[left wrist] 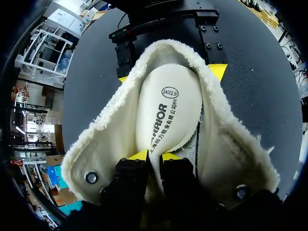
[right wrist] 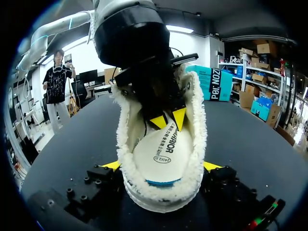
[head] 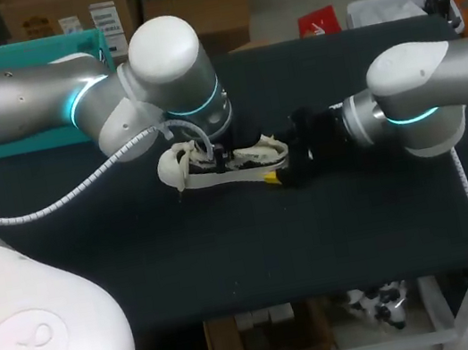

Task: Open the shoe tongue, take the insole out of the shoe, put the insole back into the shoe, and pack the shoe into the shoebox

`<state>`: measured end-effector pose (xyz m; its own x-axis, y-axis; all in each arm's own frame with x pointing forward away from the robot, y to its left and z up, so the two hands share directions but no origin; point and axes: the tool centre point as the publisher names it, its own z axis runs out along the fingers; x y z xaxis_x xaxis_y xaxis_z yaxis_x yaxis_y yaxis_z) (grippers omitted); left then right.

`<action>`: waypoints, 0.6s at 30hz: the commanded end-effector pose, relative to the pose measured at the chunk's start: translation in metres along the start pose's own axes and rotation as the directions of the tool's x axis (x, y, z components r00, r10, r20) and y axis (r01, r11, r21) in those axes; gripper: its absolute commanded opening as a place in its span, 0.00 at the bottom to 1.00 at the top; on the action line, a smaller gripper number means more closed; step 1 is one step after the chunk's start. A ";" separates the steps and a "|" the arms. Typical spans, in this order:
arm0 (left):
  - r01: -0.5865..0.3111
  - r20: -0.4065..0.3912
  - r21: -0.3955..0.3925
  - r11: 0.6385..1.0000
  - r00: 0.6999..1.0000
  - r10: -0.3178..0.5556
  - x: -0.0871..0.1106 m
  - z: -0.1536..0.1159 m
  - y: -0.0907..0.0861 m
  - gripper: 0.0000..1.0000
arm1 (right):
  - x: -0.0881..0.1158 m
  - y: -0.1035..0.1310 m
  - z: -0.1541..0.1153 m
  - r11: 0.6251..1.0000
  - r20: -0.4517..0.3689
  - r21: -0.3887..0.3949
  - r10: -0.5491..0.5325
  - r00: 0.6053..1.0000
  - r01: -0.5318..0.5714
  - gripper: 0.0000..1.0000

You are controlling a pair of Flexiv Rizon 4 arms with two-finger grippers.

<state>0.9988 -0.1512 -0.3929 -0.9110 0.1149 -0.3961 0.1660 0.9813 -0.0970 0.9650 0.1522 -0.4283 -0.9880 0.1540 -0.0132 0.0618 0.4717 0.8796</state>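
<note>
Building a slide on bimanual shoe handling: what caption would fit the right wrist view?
Right gripper clamps the fleece-lined shoe from both sides while the left gripper pinches its insole.

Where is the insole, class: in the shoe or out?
In. The insole lies inside the fleecy shoe, one end pinched between the left fingers.

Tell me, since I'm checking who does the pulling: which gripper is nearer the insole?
Left. The left gripper reaches into the shoe, its tips pinching the edge of the insole. The right gripper is outside, clamping the shoe from both sides.
</note>
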 end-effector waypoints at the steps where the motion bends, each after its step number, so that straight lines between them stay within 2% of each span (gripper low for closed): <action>1: 0.002 -0.014 0.037 0.999 1.000 -0.001 -0.017 0.063 -0.001 0.00 | 0.006 -0.003 0.003 1.000 -0.007 -0.003 -0.004 1.000 0.004 0.00; 13: -0.009 -0.127 0.212 0.977 0.991 0.037 -0.012 -0.033 -0.017 0.00 | 0.006 -0.003 0.003 1.000 -0.007 -0.003 -0.004 1.000 0.004 0.00; 18: -0.008 -0.150 0.255 0.967 0.988 0.048 -0.005 -0.062 -0.024 0.00 | 0.006 -0.003 0.003 1.000 -0.007 -0.003 -0.004 1.000 0.004 0.00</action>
<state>0.9835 -0.1722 -0.3525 -0.9485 0.1811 -0.2599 0.2601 0.9135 -0.3128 0.9618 0.1517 -0.4276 -0.9893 0.1458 -0.0108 0.0597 0.4704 0.8804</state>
